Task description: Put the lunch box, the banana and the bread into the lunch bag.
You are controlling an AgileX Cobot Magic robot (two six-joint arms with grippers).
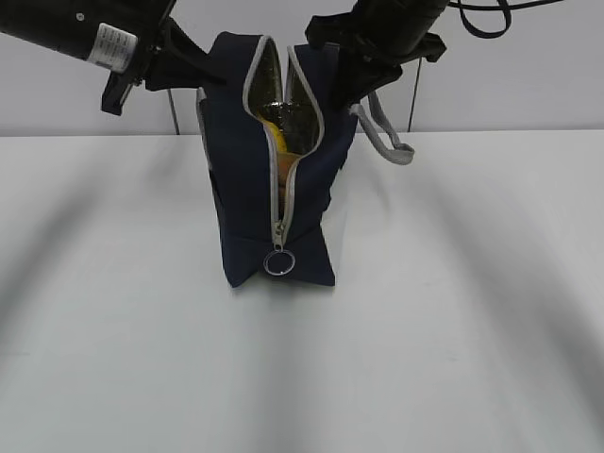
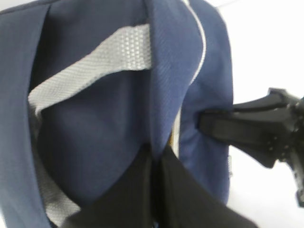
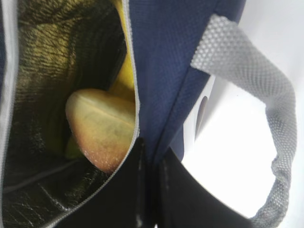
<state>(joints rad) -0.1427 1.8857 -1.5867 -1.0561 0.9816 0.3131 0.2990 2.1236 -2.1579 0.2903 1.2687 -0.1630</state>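
The lunch bag (image 1: 274,189) is held upright by the two grippers over the white table (image 1: 472,311), its narrow zippered end facing the exterior camera and its long axis running away toward the pale back wall (image 1: 528,85). The grey zipper (image 1: 283,203) is parted from the top down to the ring pull (image 1: 277,262), which hangs low on that end, and the mouth gapes open above it. Inside the bag, against the dark shiny lining, the bread (image 3: 102,126) lies with its pale slit showing, and the yellow banana (image 3: 124,71) sits just behind and above it. The lunch box cannot be made out in any view.

On the bag's left wall, the left gripper (image 2: 154,190) is pinched tight on a fold of navy fabric, below the grey strap handle (image 2: 95,59). On the bag's right wall, the right gripper (image 3: 149,190) is clamped on a fold of navy fabric by the zipper edge, both fingers outside the mouth. The other grey handle (image 1: 387,137) loops out to the right of the bag. Both black arms crowd the bag's top, hiding its far end.
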